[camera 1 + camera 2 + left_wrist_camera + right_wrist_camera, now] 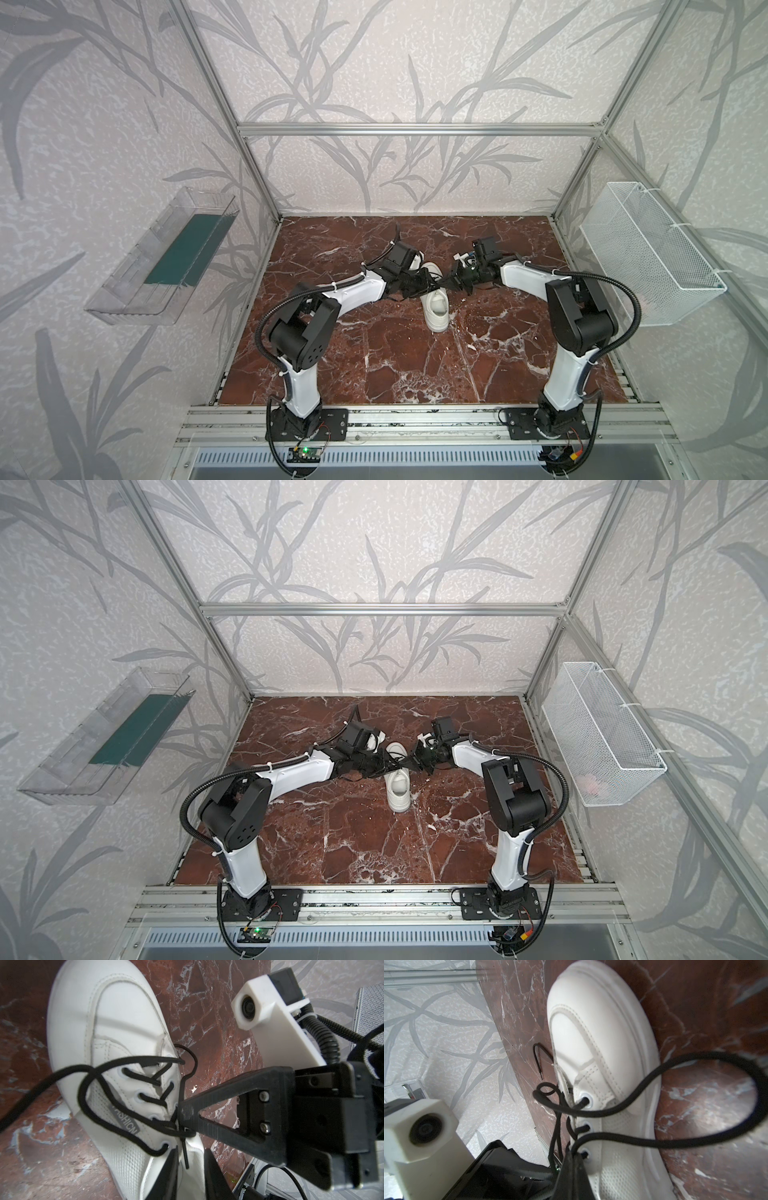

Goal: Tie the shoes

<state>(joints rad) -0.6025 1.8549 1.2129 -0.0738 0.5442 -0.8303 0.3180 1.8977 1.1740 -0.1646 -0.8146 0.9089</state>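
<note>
1. Well, the biggest thing is the table (pixel 374 365). It is dark red with white lines, like stone, and gray leafy walls (pixel 415 62) stand around it.
2. Two arms reach in from the near edge. The left arm (pixel 357 291) and the right arm (pixel 523 274) bend toward each other and nearly meet over the middle of the table.
3. A white wire basket (pixel 648 257) hangs on the right wall. A clear tray (pixel 158 257) with a green strip inside hangs on the left wall.
4. Both top views show the shoe (pixel 435 309). It is white with a thick sole and sits flat on the table, near the middle, right between the two arms. Its toe points to the back wall and its heel points to the near edge.
5. The right gripper (pixel 185 1111) is squeezed together. It pinches the laces (pixel 135 1059) just above the lace holes.
6. The left gripper (pixel 190 1150) has its two fingers (pixel 172 1167) apart. One loose lace tip hangs in the gap between them. I cannot tell if the fingers touch it.
7. The laces are thin and black and zigzag through the holes. A big loop (pixel 716 1056) swings out from the right gripper's pinch, over the table beside the shoe.
8. A small lace end (pixel 537 1059) lies on the table on the other side of the shoe.
</note>
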